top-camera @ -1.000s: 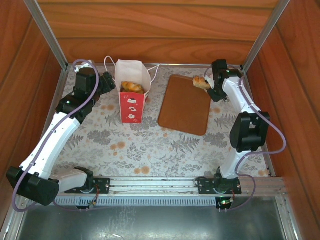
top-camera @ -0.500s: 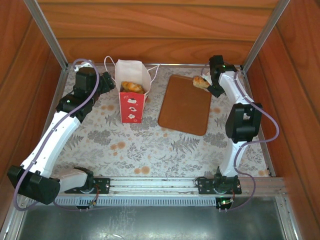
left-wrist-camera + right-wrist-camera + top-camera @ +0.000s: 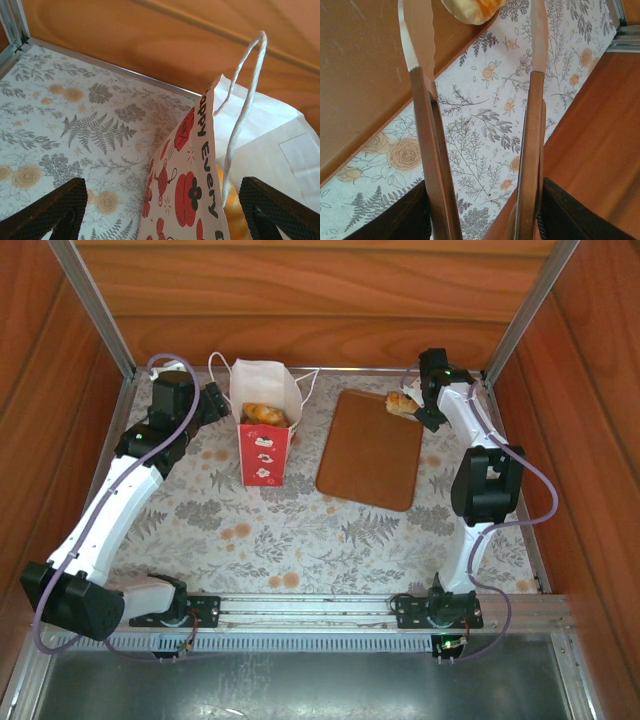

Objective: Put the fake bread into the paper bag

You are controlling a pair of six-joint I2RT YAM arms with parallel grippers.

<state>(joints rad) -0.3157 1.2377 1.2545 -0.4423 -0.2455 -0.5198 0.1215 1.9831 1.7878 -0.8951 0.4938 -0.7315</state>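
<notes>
The right arm (image 3: 478, 465) has pulled its elbow in since a second ago. The right gripper (image 3: 413, 408) has slid closer to the back wall and is now right next to the loose bread (image 3: 400, 401). Its fingers (image 3: 426, 150) have spread wider and stand apart with nothing between them. The loose bread has not moved. It sits on the far right corner of the brown board (image 3: 368, 455), just past the fingertips. The left arm (image 3: 120, 490) has hardly moved and reaches up along the left side. The left gripper (image 3: 216, 400) is wide open by the paper bag (image 3: 265, 445), with the bag's corner between its fingers (image 3: 50, 215). Another bread (image 3: 264, 414) lies inside the bag.
</notes>
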